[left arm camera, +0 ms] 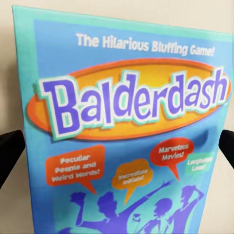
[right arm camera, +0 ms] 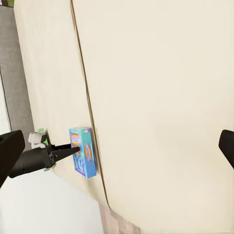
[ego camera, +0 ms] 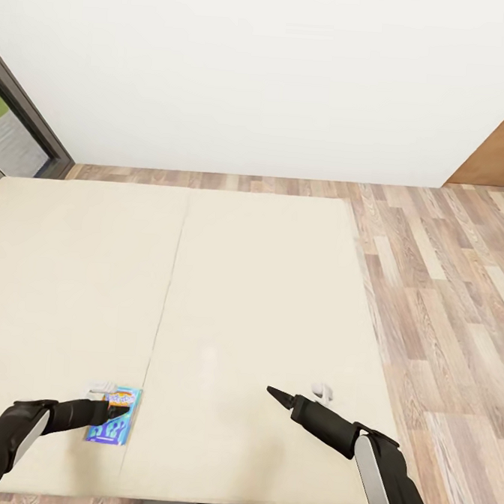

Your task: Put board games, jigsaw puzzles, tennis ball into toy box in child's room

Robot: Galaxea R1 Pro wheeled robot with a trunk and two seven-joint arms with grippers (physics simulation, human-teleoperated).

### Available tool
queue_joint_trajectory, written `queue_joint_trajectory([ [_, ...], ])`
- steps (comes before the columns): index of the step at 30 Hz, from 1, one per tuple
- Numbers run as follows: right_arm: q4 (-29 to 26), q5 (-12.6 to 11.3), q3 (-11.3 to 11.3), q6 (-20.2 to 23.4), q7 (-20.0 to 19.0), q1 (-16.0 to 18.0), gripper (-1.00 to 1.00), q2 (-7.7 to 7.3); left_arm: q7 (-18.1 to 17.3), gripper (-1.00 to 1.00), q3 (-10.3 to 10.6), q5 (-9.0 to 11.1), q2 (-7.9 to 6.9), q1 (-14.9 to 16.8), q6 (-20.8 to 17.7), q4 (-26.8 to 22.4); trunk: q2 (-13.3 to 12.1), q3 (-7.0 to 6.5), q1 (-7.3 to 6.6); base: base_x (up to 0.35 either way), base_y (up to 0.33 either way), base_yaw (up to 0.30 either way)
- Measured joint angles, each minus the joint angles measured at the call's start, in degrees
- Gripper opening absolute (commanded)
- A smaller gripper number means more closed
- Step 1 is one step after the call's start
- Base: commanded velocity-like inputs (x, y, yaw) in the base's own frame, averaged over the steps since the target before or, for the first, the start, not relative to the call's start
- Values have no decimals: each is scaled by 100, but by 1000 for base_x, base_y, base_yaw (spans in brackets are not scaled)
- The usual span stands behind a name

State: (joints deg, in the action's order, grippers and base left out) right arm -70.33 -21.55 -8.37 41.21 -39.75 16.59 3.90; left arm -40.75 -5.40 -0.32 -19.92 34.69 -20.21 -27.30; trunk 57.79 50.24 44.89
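Bed [ego camera: 264,298], cream and flat, carries the Balderdash box [ego camera: 114,417] near its front left edge, just left of the seam that runs down the mattress. The box lies flat, cover up, its long axis running roughly front to back along the seam. In the head view the left gripper [ego camera: 117,406] reaches in from the left, its dark fingers lying over the box's near-left part. From the left wrist view the box [left arm camera: 126,131] sits squarely between the two fingers [left arm camera: 10,153], which stand apart at either edge of it, open and not touching its sides. A small green thing [ego camera: 101,386] lies behind the left gripper; what it is cannot be told. The right gripper [ego camera: 281,396] hovers over bare bed, well apart from the box, fingers spread and empty. Wood floor [ego camera: 444,295] lies right of the bed.
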Motion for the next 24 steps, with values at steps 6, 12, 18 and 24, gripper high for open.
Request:
queue_joint_trajectory([
  [6,1,-2,0,1,0,0,100,1,-18,100,8,43,57,1,-31,-69,0,0,1,-105,-64,0],
  [12,1,1,0,0,0,0,100,0,-5,100,0,12,77,-1,-13,-97,0,0,-1,-28,-22,0],
  [18,-1,0,0,0,0,0,100,0,4,100,4,16,56,-1,-15,-76,0,0,-1,-5,-64,0],
  [24,2,-2,0,0,0,0,100,0,0,100,-2,11,11,0,-18,-30,0,0,-1,-5,-89,0],
])
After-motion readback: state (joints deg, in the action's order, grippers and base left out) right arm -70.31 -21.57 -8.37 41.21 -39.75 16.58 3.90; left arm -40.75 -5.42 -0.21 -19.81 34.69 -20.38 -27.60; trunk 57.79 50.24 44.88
